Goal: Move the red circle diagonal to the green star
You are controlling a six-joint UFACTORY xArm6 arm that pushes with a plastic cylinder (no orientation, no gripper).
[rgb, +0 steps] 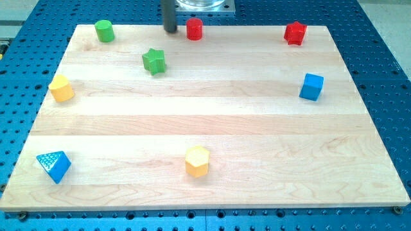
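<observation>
A pale wooden worktop [212, 128] is shown resting on a blue perforated base. Nearest the view's bottom, a blue triangle [54, 165] lies at the left and a yellow hexagon [197, 160] near the middle. Further up, a yellow block [61, 88] sits at the left edge and a blue cube [311, 86] at the right. The green star [154, 61] stands left of centre. Along the top edge are found a green cylinder [104, 30], the red circle [194, 29] and, far right, a red star-like block [295, 33].

No pincer is fitted, so no open or closed state can be told. My tip [170, 29] is seen just left of the red circle, close beside it; contact cannot be confirmed.

A push from this side would likely send the circle rightward, away from the star. The circle could also be slid off the top edge, which lies very near.
</observation>
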